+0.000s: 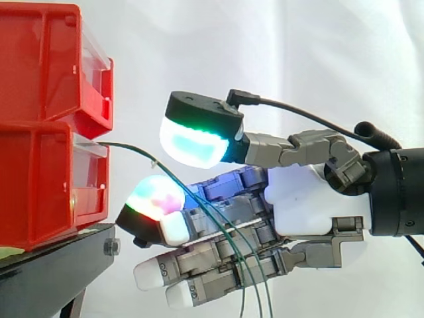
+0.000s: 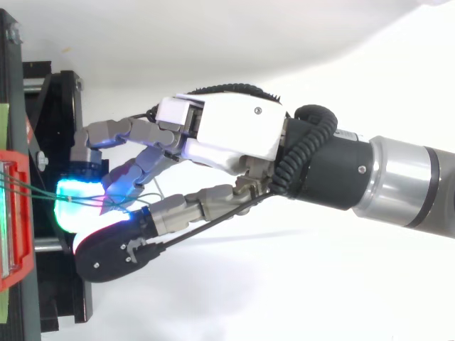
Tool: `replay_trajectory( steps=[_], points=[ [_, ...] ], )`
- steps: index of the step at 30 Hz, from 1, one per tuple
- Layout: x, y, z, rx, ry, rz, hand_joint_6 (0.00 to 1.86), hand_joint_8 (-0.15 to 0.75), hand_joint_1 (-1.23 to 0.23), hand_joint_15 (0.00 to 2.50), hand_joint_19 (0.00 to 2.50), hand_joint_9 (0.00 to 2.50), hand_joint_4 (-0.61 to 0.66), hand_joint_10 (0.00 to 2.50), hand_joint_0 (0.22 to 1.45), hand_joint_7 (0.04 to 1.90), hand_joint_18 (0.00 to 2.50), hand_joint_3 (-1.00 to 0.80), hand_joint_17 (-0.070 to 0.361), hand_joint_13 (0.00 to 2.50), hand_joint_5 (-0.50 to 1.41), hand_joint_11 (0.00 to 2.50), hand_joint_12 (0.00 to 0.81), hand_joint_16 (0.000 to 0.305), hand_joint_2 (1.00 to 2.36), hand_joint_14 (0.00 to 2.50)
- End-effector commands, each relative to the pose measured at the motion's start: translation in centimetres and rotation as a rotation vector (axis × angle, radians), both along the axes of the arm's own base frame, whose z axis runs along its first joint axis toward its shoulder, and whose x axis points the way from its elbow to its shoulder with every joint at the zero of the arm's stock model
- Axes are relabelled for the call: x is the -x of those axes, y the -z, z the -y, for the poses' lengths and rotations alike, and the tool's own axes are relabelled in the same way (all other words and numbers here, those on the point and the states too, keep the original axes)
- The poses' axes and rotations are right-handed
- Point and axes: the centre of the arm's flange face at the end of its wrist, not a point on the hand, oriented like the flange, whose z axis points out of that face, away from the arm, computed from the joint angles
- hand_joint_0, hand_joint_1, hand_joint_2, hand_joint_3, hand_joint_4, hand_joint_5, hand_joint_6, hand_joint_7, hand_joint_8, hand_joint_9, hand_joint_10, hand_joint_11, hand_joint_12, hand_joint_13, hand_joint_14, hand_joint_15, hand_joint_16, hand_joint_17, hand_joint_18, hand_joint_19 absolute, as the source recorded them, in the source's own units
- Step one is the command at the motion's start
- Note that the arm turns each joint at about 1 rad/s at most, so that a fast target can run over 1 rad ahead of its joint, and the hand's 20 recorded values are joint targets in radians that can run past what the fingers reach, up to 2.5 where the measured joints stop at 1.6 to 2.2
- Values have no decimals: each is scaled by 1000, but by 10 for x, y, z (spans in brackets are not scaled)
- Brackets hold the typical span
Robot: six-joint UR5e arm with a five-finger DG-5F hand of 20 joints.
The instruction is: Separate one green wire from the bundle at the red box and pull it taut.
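Thin green wires (image 1: 132, 149) leave the front of the lower red bin (image 1: 40, 192), arc right and down, and drape across my hand (image 1: 311, 199) before hanging below it. The hand reaches in from the right, just short of the bin. Its thumb pad (image 1: 192, 142) glows cyan-green above the wires, and a raised fingertip (image 1: 156, 197) glows red and green below them, with a small gap between the two. The lower fingers lie straight. From above, the wires (image 2: 28, 188) run from the bin (image 2: 18, 213) to the glowing pads of the hand (image 2: 234, 135).
A second red bin (image 1: 40, 59) is stacked on the lower one. Both stand on a black stand (image 1: 53, 265) at the left. A white curtain hangs behind, and there is free room to the right of the bins around the arm.
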Motion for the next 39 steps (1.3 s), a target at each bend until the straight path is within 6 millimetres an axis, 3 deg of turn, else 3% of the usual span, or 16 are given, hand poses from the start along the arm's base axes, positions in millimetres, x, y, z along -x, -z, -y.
replay_trajectory(
  steps=[1,10,15,19,22,28,32,39],
  points=[
    [0,-1,1,0,1,0,526,293,-675,338,352,958,193,17,605,1495,558,-315,102,699,-73,565,361,45,1014,13],
    [-1,-8,1,2,4,-16,779,301,-728,355,357,939,192,18,589,1218,575,-208,105,703,-158,622,369,47,1019,14],
    [1,-11,4,3,9,-28,833,303,-760,355,362,951,217,18,588,1159,590,-332,106,712,-169,640,373,47,1012,14],
    [4,-16,4,8,7,-41,832,300,-585,364,380,991,221,18,581,1199,599,-385,107,730,-148,627,373,47,1009,15],
    [6,-22,5,11,7,-38,836,305,-561,370,387,1003,209,18,587,1232,601,-326,107,735,-146,627,374,48,1014,14],
    [6,-24,5,11,10,-41,862,315,-678,374,393,990,213,21,574,1339,619,-133,110,737,-151,656,380,49,1021,14],
    [7,-25,5,11,10,-49,884,313,-751,379,392,971,150,22,589,1301,628,-106,110,733,-161,664,380,49,1023,17],
    [10,-32,7,13,10,-74,890,299,-852,383,392,937,170,19,637,1241,638,-280,112,730,-171,672,378,50,1015,15]
  ],
)
